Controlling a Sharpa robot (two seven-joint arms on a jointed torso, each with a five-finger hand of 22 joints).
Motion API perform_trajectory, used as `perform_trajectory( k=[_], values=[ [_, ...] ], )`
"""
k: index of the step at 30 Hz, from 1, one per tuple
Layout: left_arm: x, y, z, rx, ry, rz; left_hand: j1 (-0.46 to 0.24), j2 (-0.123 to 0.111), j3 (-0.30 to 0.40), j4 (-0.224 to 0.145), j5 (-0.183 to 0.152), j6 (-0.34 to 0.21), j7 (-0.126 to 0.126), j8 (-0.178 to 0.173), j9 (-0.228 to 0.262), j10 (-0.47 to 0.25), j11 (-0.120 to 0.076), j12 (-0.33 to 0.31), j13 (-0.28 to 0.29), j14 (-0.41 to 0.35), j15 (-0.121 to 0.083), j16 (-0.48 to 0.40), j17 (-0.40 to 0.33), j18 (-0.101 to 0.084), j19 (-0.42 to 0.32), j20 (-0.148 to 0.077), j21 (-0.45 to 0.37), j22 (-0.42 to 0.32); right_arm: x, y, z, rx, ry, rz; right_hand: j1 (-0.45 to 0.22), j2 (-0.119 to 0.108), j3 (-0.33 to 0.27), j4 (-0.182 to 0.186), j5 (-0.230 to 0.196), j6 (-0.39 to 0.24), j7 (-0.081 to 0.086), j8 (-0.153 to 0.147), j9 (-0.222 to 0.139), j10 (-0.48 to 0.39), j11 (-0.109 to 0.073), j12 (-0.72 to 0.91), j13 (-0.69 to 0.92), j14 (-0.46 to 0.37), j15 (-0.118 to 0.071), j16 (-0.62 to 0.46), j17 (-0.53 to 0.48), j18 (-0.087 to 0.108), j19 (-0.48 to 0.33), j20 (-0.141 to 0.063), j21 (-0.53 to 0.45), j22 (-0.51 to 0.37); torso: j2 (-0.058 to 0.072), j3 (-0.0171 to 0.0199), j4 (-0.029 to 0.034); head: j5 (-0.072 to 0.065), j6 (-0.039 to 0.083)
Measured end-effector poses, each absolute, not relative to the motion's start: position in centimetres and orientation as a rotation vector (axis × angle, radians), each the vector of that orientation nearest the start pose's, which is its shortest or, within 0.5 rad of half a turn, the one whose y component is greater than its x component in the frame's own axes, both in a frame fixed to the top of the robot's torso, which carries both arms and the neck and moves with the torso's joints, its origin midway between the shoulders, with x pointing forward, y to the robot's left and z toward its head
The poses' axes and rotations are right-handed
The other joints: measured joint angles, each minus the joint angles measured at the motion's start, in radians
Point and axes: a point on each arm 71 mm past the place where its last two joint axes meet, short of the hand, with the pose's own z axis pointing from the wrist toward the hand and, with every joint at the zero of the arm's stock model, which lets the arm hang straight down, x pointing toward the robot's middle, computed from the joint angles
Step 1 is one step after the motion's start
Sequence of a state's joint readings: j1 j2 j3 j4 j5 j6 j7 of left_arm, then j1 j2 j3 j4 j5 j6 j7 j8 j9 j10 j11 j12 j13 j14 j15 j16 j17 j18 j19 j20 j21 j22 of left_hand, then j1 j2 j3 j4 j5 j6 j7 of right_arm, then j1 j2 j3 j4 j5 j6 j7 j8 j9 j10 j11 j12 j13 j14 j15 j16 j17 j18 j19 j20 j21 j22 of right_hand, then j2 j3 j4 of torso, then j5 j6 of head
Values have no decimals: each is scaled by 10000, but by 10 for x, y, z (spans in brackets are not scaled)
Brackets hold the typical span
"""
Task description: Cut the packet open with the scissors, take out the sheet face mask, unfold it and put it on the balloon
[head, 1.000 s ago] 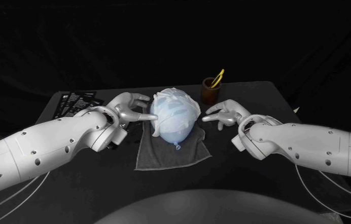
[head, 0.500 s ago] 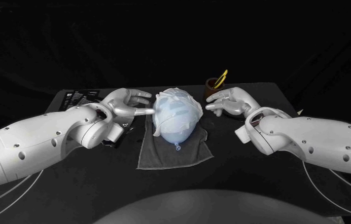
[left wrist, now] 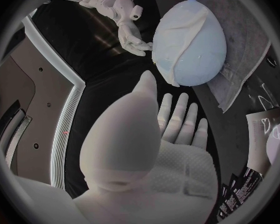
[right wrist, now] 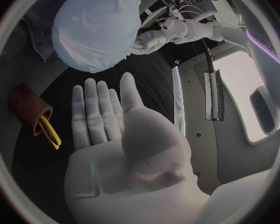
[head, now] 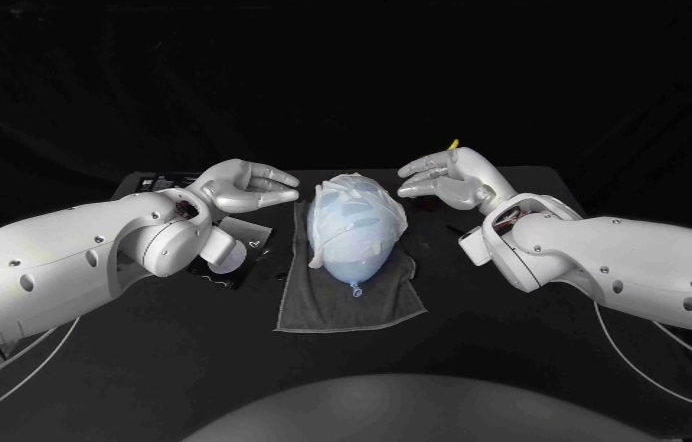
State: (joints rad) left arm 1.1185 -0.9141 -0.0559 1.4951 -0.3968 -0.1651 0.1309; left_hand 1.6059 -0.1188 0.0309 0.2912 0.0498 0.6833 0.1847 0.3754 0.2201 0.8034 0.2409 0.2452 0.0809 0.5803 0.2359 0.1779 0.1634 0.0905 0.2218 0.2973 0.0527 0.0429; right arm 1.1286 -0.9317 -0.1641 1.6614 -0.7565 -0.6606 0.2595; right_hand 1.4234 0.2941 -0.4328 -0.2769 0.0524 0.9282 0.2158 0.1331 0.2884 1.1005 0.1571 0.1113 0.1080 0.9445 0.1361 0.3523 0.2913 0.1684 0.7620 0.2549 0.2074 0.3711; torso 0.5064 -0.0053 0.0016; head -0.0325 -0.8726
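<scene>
Now the balloon [head: 351,252], likely light and quick to roll, lies on the towel [head: 346,307] on the tabletop [head: 490,332] with the floppy sheet face mask [head: 343,202] over it, so the empty, spread left hand [head: 248,186] at its 9 o'clock and right hand [head: 447,179] at its 2 o'clock should pat its sides softly.

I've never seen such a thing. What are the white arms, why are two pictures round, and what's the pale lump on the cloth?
This is a robot: two white arms ending in silver hands. The square picture looks down from its head; each round one comes from a camera at a wrist, behind that hand. On the black table lies a grey towel, and on it a pale blue balloon with a white sheet mask draped over it. The left hand and right hand hover either side, fingers apart, holding nothing. A brown cup holds yellow-handled scissors.
</scene>
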Motion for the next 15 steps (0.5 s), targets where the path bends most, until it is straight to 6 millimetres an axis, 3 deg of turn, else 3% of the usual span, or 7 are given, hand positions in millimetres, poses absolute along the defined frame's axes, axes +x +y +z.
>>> perform_trajectory(
  k=[2,3,5,7,10,13,15],
  values=[
    [470,242,-237,-8806,18467,-12549,50,191,231,-30,0,217,31,103,17,199,-129,169,32,812,-203,581,268,-2,1308,-17,455,263,430,-210,-225,4270,15252,10779,-60,-54,0,0,0,-97,96,-116,-52,-131,131,-134,-160,-211,127,-304,-154,-1,-126,126,-247,-183,0,5,-1,32,0],
    [472,242,-237,-8844,18396,-12532,83,340,403,-16,0,381,46,158,17,343,-273,272,33,1498,-400,1152,524,13,2857,-45,1081,581,431,-208,-224,4068,15209,10812,-78,-71,0,0,0,-143,142,-175,-78,-209,210,-214,-238,-357,171,-465,-238,-2,-199,193,-376,-280,1,6,-3,49,0],
    [476,241,-236,-8892,18232,-12461,60,412,576,9,0,570,69,181,9,574,-426,433,50,2350,-681,2021,927,289,4288,-88,1742,867,433,-201,-221,3575,15101,10880,-256,-117,0,0,0,-306,178,-301,-137,-440,334,-387,-373,-614,280,-756,-405,-2,-343,263,-595,-440,4,6,-8,90,0],
    [479,240,-236,-8919,18096,-12369,14,458,753,-3,13,750,101,186,-58,878,-654,611,68,3523,-1051,3272,1530,728,5639,-222,2475,1165,435,-195,-218,3159,15003,10924,-436,-272,0,0,0,-528,109,-446,-225,-864,455,-466,-453,-926,403,-1105,-601,-2,-505,343,-835,-627,8,12,-13,117,0],
    [487,238,-233,-8930,17889,-12195,-242,582,883,-28,13,931,132,70,-169,1413,-878,864,119,4711,-1439,4905,2354,883,7113,-744,3417,1557,438,-186,-215,2509,14888,10929,-812,-511,-43,44,0,-1498,-46,-700,-524,-1746,663,-466,-459,-1509,644,-1685,-921,-2,-1532,358,-1334,-1166,14,12,-20,149,0],
    [494,235,-230,-8921,17803,-12023,-905,589,883,-28,13,1160,78,16,-230,2154,-1147,1340,305,5768,-1789,6523,3193,888,8288,-1303,4341,1988,442,-179,-213,1941,14859,10877,-1153,-852,-22,184,0,-2929,-282,-776,-943,-2907,834,-515,-499,-2719,851,-2253,-1312,-227,-2800,367,-1576,-1717,20,6,-22,182,0],
    [499,234,-227,-8921,17808,-11895,-1447,593,764,-50,53,1266,-28,-18,-256,2599,-1302,1779,532,6344,-1980,7582,3821,886,8933,-1564,4938,2284,444,-177,-213,1651,14872,10817,-1371,-1278,124,531,0,-3752,-417,-798,-1177,-3981,926,-560,-526,-3528,982,-2585,-1552,-391,-3492,370,-1592,-2003,28,1,-21,194,0]
  ],
)
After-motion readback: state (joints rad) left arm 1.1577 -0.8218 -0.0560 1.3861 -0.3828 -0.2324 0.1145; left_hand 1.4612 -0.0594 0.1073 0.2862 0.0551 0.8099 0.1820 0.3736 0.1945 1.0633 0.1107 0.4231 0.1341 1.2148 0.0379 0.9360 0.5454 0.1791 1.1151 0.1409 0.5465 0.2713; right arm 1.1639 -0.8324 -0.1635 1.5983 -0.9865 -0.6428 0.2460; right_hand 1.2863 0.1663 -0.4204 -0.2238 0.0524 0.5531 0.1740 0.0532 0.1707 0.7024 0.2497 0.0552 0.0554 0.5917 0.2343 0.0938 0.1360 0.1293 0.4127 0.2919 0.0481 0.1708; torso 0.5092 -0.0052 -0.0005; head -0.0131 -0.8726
